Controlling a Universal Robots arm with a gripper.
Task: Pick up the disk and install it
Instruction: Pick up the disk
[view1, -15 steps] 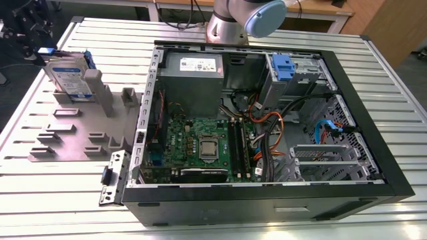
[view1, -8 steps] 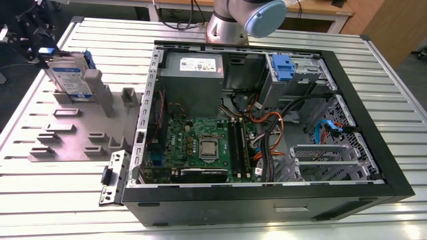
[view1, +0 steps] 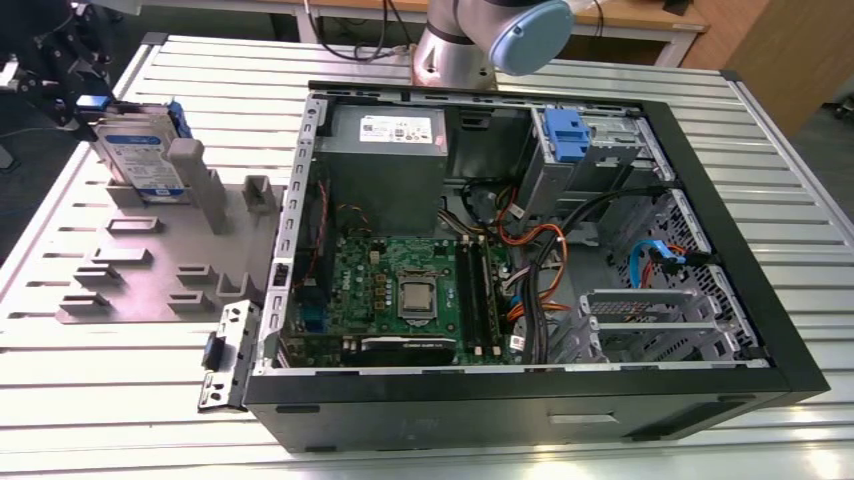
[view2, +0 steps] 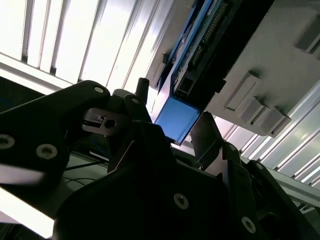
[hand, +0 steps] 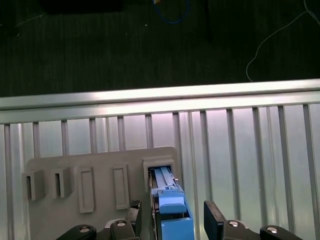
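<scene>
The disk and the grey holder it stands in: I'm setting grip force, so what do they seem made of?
The disk: apparently metal, dull silver-grey casing, paper-like label; its blue rails look like glossy plastic. The grey holder: likely matte plastic, uniform flat grey, no shine.

Flat silver-grey disk (view1: 139, 150) with white-and-blue label and blue side rails, standing upright on edge in a slot of the grey fixture plate (view1: 154, 265), at the exterior view's left of the open computer case (view1: 507, 405). Seen edge-on in both wrist views, blue rail end (hand: 172, 215) (view2: 176, 119) nearest, seated in its slot.
</scene>
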